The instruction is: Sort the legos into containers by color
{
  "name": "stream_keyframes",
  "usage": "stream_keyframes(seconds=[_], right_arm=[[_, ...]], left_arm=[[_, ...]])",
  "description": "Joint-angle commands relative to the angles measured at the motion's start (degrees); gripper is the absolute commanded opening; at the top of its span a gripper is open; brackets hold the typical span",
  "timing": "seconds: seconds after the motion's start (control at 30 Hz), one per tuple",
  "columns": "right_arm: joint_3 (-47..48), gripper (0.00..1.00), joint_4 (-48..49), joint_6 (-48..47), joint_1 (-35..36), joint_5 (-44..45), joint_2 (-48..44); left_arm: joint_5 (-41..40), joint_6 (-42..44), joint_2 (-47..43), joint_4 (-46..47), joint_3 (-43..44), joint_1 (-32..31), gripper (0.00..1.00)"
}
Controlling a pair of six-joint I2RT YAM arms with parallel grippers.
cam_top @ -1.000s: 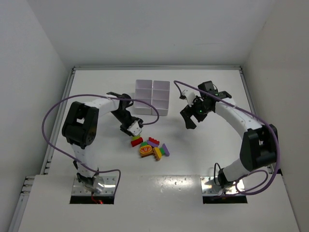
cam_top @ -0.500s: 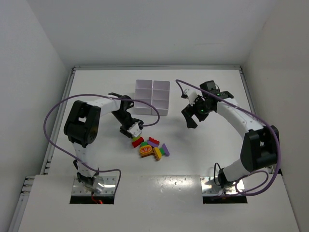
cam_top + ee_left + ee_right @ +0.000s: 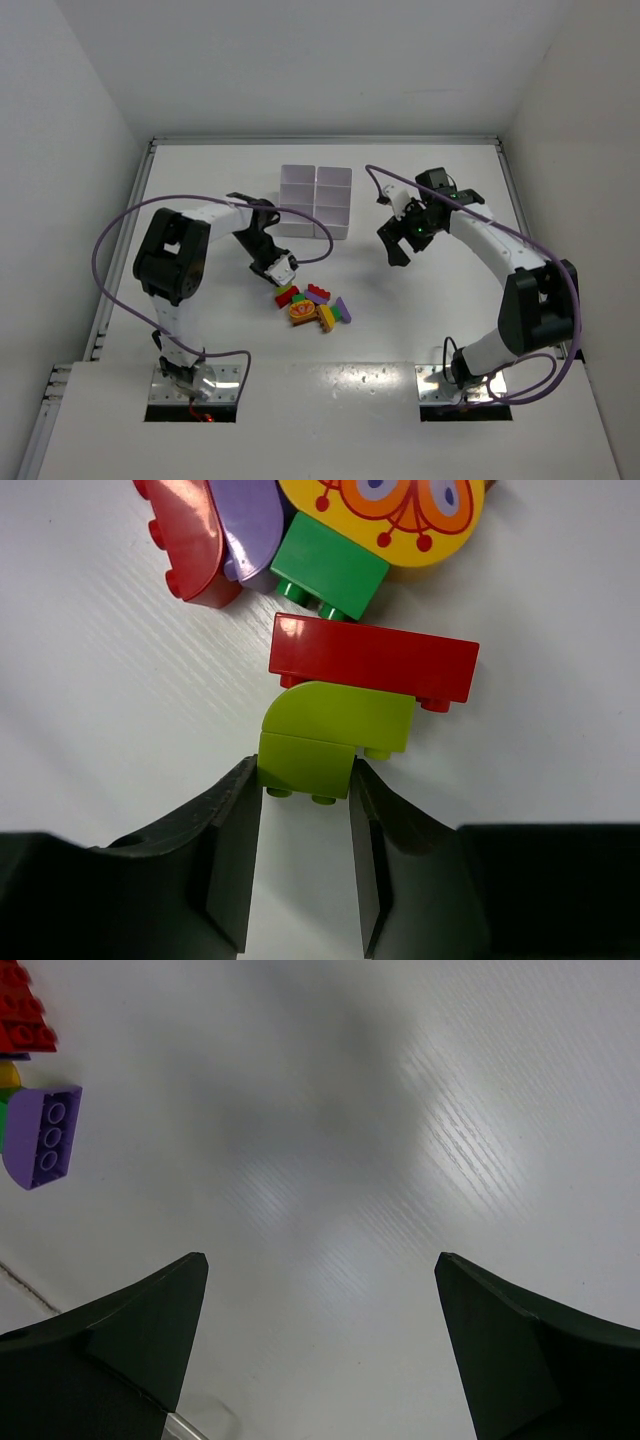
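The legos lie in a small pile (image 3: 312, 305) on the table in front of the white grid tray of containers (image 3: 316, 201). My left gripper (image 3: 281, 272) is low at the pile's left end. In the left wrist view its fingertips (image 3: 307, 766) touch both sides of the near end of a lime-green brick (image 3: 335, 735) that lies on the table against a long red brick (image 3: 372, 660). Beyond it are a green brick (image 3: 330, 568), a rounded red one (image 3: 190, 535), a purple one (image 3: 250, 525) and a yellow-orange printed piece (image 3: 385, 515). My right gripper (image 3: 392, 250) is open and empty above bare table right of the tray.
The right wrist view shows a purple brick (image 3: 42, 1135) and a red brick (image 3: 22, 1010) at its left edge, well away from the right gripper (image 3: 320, 1257). White walls enclose the table. Purple cables loop off both arms.
My left gripper has moved a little nearer the pile's left end and lower. The right gripper has shifted slightly and stays open.
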Motion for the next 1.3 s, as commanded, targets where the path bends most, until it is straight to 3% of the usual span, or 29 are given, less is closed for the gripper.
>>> stream_keyframes(seconds=[0.0, 0.13, 0.37, 0.6, 0.87, 1.1, 1.27], right_arm=[[0.52, 0.96, 1.13, 0.3, -0.18, -0.02, -1.81], [1.74, 0.96, 1.13, 2.04, -0.18, -1.42, -1.81], [5.35, 0.99, 1.13, 6.27, -0.18, -7.13, 0.38], [8.34, 0.99, 1.13, 12.41, -0.18, -18.64, 2.75], [7.2, 0.99, 7.54, 26.03, -0.18, -28.75, 5.39], [7.2, 0.94, 11.14, 32.8, 0.43, -34.46, 8.9], [7.81, 0.94, 11.15, 33.34, 1.48, -35.88, 11.89]], left_arm=[[3.8, -5.22, -3.25, 1.12, -0.47, -0.65, 0.17], [7.06, -21.31, -7.37, 10.26, -3.37, -0.65, 0.0], [9.08, -34.43, -17.04, 20.21, -9.0, 2.42, 0.0], [7.33, -51.12, -23.2, 30.57, -10.85, 3.04, 0.0], [-1.1, -73.43, -26.18, 43.83, -13.91, -3.45, 0.0], [-8.74, -85.31, -29.88, 52.91, -17.17, -9.43, 0.0], [-12.27, -87.97, -29.88, 55.89, -17.7, -12.07, 0.0]])
